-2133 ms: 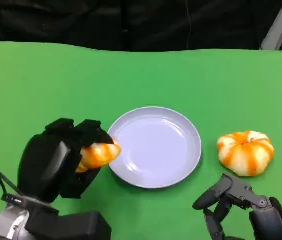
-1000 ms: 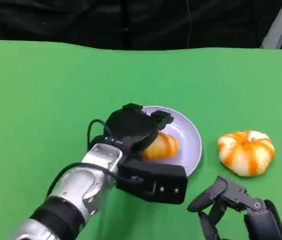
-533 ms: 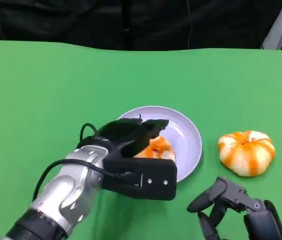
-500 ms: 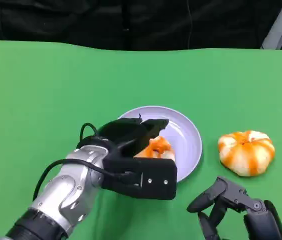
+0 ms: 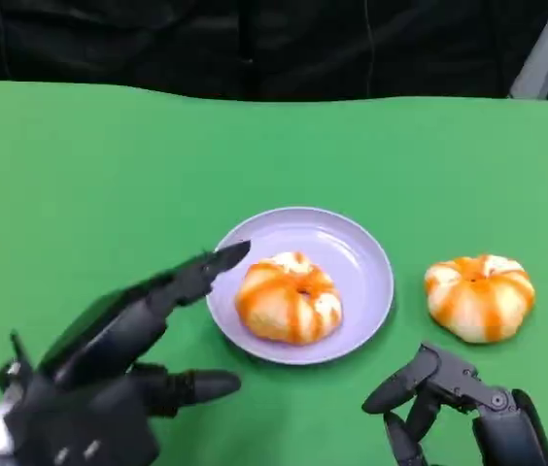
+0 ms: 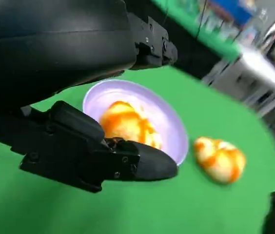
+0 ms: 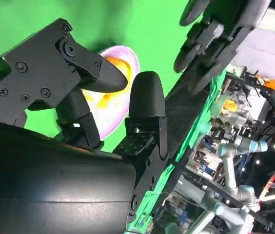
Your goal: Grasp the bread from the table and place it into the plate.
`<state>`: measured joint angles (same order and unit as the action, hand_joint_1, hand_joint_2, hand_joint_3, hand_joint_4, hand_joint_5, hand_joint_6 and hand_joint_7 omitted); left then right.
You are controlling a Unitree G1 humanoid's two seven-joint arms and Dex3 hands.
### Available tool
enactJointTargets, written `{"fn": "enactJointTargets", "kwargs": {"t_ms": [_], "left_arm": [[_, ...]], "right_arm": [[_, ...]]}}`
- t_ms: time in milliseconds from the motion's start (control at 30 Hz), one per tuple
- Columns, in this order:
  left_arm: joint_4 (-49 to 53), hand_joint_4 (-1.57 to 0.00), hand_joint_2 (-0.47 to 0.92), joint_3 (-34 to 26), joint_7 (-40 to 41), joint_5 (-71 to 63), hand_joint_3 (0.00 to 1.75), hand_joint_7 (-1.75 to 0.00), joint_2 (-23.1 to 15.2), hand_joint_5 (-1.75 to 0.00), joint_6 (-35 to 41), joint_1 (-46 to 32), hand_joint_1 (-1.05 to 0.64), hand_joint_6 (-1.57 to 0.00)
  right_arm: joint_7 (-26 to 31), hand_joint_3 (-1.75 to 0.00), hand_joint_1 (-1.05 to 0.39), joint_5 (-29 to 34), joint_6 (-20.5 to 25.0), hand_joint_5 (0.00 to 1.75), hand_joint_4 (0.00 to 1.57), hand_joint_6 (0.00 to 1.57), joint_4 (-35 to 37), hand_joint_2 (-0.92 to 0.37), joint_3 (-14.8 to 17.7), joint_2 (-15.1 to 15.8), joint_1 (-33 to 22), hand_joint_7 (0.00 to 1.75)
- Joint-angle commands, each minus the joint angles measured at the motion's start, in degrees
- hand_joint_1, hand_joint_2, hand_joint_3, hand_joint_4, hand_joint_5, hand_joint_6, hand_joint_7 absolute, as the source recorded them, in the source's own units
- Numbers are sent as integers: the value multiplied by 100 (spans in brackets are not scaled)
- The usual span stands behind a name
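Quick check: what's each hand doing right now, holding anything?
Left hand: open, fingers spread, holding nothing; the bread lies in the plate.
Right hand: closed, holding nothing.

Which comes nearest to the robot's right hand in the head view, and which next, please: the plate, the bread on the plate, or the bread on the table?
From the right hand:
1. Bread on the table, just beyond the hand, slightly to its right.
2. Plate, further off to the left; its near rim is closest.
3. Bread on the plate, on the plate's left part, farthest.
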<state>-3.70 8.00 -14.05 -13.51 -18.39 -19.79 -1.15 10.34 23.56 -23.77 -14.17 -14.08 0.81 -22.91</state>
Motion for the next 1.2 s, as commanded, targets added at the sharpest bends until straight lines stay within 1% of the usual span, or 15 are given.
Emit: {"fn": "enactJointTargets", "kwargs": {"t_ms": [33, 100, 133, 167, 200, 233, 300, 333, 367, 400, 433, 467, 533, 733, 1200], "left_arm": [[352, -43, 92, -327, 444, 362, 28, -16, 213, -29, -882, -356, -43, -40], [428, -44, 92, -347, 449, 358, 28, -16, 231, -31, -995, -347, -42, -42], [425, -44, 92, -450, 380, 874, 28, -16, 386, -31, -1101, -564, -42, -42], [420, -64, 92, -525, 321, 1272, 27, -27, 499, -57, -1176, -727, -30, -66], [419, -68, 92, -577, 269, 1557, 26, -30, 572, -71, -1231, -837, -25, -74], [421, -71, 92, -606, 226, 1721, 26, -32, 610, -79, -1265, -894, -23, -80], [342, -72, 92, -625, 150, 1952, 26, -33, 684, -84, -1249, -1069, -21, -83], [274, -83, 82, -632, 116, 2101, 57, -45, 735, -100, -1223, -1200, -6, -94], [224, -86, 73, -639, 87, 2205, 78, -53, 771, -107, -1201, -1290, -1, -96], [69, -87, 68, -653, 170, 2142, 90, -57, 826, -110, -1195, -1497, 2, -97], [-43, -89, 55, -666, 240, 2037, 115, -106, 862, -146, -1195, -1629, 4, -92], [-120, -89, 49, -679, 289, 1940, 127, -130, 894, -160, -1196, -1720, 5, -87], [-139, -91, 39, -698, 308, 1822, 143, -155, 928, -172, -1192, -1758, 7, -82], [186, -88, 30, -726, 213, 1824, 150, -161, 960, -175, -1373, -1608, 7, -78], [418, -90, 32, -765, 381, 1401, 148, -158, 1130, -175, -1718, -1532, 2, -81]], "right_arm": [[-16, -117, -14, -128, -12, 165, 79, 71, -78, -44, 53, 42, -66, 124], [-19, -117, -14, -131, -11, 165, 79, 71, -80, -44, 53, 42, -67, 124], [-14, -117, -14, -110, 9, 165, 79, 71, -116, -44, 56, 37, -78, 124], [-10, -119, -14, -93, 25, 163, 80, 72, -144, -43, 57, 34, -87, 125], [-8, -120, -13, -81, 37, 162, 80, 72, -164, -42, 58, 31, -93, 125], [-8, -121, -13, -76, 44, 162, 81, 72, -175, -41, 58, 30, -96, 125], [-28, -121, -13, -134, 20, 161, 81, 72, -165, -41, 87, 55, -103, 125], [-43, -121, -13, -179, 0, 162, 81, 72, -155, -41, 110, 74, -108, 125], [-55, -121, -13, -209, -14, 162, 81, 72, -148, -41, 125, 87, -111, 125], [-76, -121, -13, -237, -17, 162, 81, 72, -153, -41, 159, 117, -121, 125], [-88, -121, -13, -246, -19, 162, 80, 72, -156, -41, 181, 133, -126, 125], [-97, -122, -12, -259, -27, 162, 80, 72, -155, -41, 195, 143, -128, 125], [-105, -122, -12, -280, -51, 162, 80, 72, -140, -41, 203, 145, -121, 125], [-97, -124, -13, -208, -41, 162, 80, 72, -174, -39, 174, 122, -122, 125], [-125, -123, -13, -309, -80, 161, 78, 72, -209, -41, 241, 155, -240, 123]]}}
